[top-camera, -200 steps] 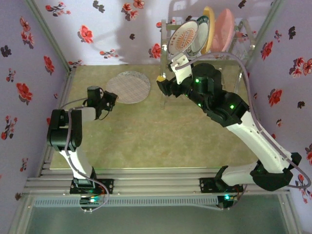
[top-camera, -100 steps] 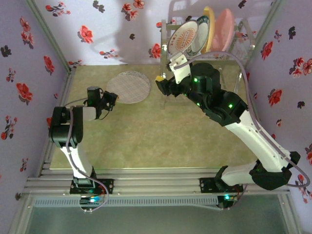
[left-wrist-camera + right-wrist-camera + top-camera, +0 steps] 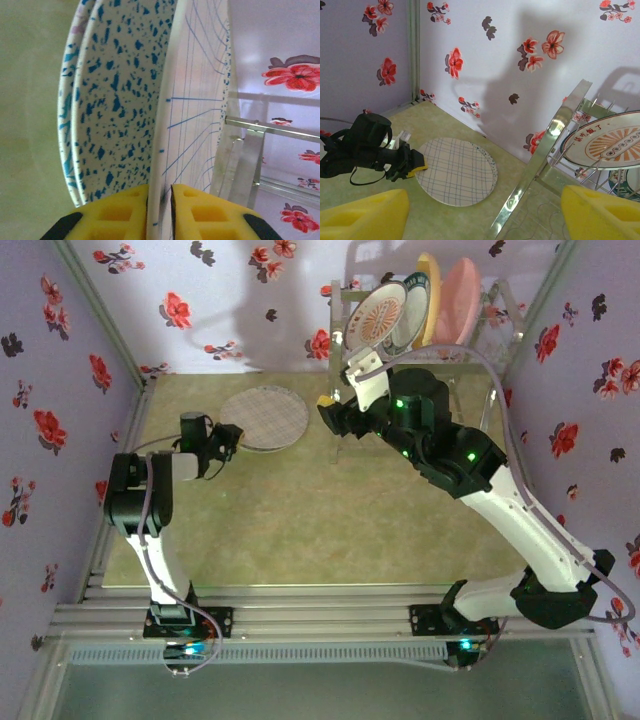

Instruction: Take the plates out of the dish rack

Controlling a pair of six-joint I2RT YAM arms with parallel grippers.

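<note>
A stack of plates (image 3: 263,418) lies flat on the table at the back left, a grid-lined plate (image 3: 457,172) on top. My left gripper (image 3: 159,210) holds that grid-lined plate (image 3: 200,100) by its near rim, one pad on each side, with blue-speckled plates (image 3: 115,100) underneath. The dish rack (image 3: 340,335) at the back right holds an orange-patterned plate (image 3: 378,318), a teal-rimmed plate (image 3: 412,310), a yellow plate (image 3: 428,295) and a pink plate (image 3: 458,302) on edge. My right gripper (image 3: 330,415) hovers open and empty just left of the rack's front leg (image 3: 550,145).
Flowered walls close in the table on the left, back and right. The rack's shiny legs (image 3: 245,155) stand to the right of the stack. The green table surface (image 3: 300,520) stretches between the two arms. A cable loops over the right arm.
My left gripper has edged slightly toward the back with its pads still at the plate's rim. The right arm has drifted a little to the left. The top plate has shifted slightly toward the back right.
</note>
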